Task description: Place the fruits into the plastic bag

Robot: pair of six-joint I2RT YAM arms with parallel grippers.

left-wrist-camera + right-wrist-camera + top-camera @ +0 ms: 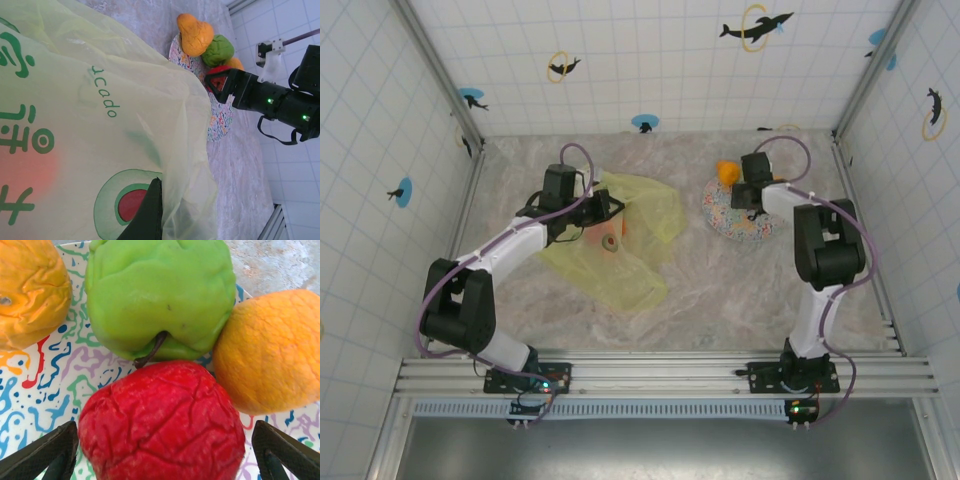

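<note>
The bag [645,205] is lying left of centre on the table [720,290], with the plate [732,226] sitting well apart to its right. Four fruits [725,172] are resting on the plate. An apple [160,425] is sitting between the fingers of the right gripper [160,450], a second apple [160,295] is touching it from behind, an orange [270,350] is lying to its right, and a pear [30,290] to its left.

Through the bag [100,125] I get a reddish blur [25,172] (which fruit, I can't tell). The red apple [162,425] runs off the wrist view's bottom edge; from above, my right arm [765,195] covers part of the plate [718,215].
</note>
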